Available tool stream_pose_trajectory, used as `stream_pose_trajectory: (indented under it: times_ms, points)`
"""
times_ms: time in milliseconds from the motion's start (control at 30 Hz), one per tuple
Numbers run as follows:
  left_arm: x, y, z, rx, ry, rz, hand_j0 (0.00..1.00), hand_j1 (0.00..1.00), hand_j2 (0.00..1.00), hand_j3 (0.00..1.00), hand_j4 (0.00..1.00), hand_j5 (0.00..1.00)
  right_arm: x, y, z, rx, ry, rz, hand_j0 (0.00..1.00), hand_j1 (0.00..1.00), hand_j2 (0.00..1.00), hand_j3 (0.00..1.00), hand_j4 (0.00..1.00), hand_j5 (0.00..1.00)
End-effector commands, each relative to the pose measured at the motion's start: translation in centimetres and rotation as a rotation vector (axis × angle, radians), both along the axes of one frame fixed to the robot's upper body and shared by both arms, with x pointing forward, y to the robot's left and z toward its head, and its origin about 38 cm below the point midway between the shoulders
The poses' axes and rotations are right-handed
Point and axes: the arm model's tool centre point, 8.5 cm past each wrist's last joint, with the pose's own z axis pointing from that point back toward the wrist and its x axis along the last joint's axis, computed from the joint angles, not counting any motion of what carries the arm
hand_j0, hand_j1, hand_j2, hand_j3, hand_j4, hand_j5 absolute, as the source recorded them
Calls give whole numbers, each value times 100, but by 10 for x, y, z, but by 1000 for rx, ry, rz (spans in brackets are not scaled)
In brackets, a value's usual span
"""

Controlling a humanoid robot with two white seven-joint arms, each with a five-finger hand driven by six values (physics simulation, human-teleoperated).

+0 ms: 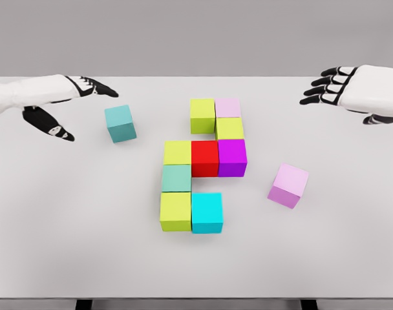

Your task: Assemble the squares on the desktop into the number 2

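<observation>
Teal cube (120,123) sits loose just right of the left hand (64,103), whose fingers are spread and hold nothing, so I'd guess that one goes next. The right hand (342,87) is open and empty too, well above the stray lilac cube (288,185). The half-built 2 (200,166) sits mid-table: plain, matte, sharp-edged blocks packed flush.
</observation>
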Motion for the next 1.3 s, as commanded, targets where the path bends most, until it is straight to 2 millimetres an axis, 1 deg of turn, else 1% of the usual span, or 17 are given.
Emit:
stream_pose_trajectory:
  times_ms: [0,133,167,233,267,300,333,400,500,567,700,767,867,967,1200,1233,1267]
  points:
    - [3,6,-4,-6,14,25,100,100,100,100,100,100,0,0,0,3,2,-1,100,100,100,100,100,100]
    - [9,4,-14,-26,34,38,100,100,100,100,100,100,-1,-2,-3,-2,16,-4,100,100,100,100,100,100]
    - [12,-2,-17,-38,39,33,100,100,100,100,100,100,0,-4,-4,-7,20,-10,100,100,100,100,100,100]
    - [27,-6,-33,-78,70,66,100,100,100,100,100,100,0,-10,7,-31,-4,-24,100,100,100,100,100,100]
    - [30,-7,-39,-87,83,75,100,100,100,100,100,100,0,-10,6,-34,-1,-25,100,100,100,100,100,100]
    - [35,-13,-47,-106,100,78,100,100,100,100,100,100,-1,-6,-5,-40,28,-13,100,100,100,100,100,100]
    - [35,-15,-48,-109,102,76,100,100,100,100,100,100,0,4,-17,-27,52,12,100,100,100,100,100,100]
    - [35,-15,-47,-109,101,76,100,100,100,100,100,100,1,15,-29,-21,81,38,100,100,100,100,100,100]
    - [43,-3,-62,-28,126,122,100,100,100,100,100,100,1,21,-35,-20,96,54,100,100,100,100,100,100]
    - [48,-2,-66,11,132,131,100,100,100,100,100,100,0,22,-39,-26,104,57,100,100,100,100,100,100]
    - [51,-12,-69,20,127,114,100,100,100,100,100,100,-2,24,-49,-52,117,63,100,100,100,100,100,100]
    - [54,-26,-72,31,121,91,100,100,100,100,100,100,-3,29,-55,-48,131,75,100,100,100,100,100,100]
    - [61,-29,-70,37,116,99,100,100,100,100,100,100,-5,35,-68,-54,165,93,100,100,100,100,100,100]
    - [62,-30,-63,39,100,93,100,100,100,100,100,100,-5,44,-73,-41,176,114,100,100,100,100,100,100]
    - [60,-34,-59,29,90,77,100,100,100,100,100,100,-9,48,-85,-52,210,128,100,100,100,100,100,100]
    - [58,-39,-56,21,84,59,100,100,100,100,100,100,-9,48,-87,-54,213,129,100,100,100,100,100,100]
    - [52,-55,-48,-14,69,9,96,96,96,96,96,96,-9,48,-88,-55,216,130,100,100,100,100,100,100]
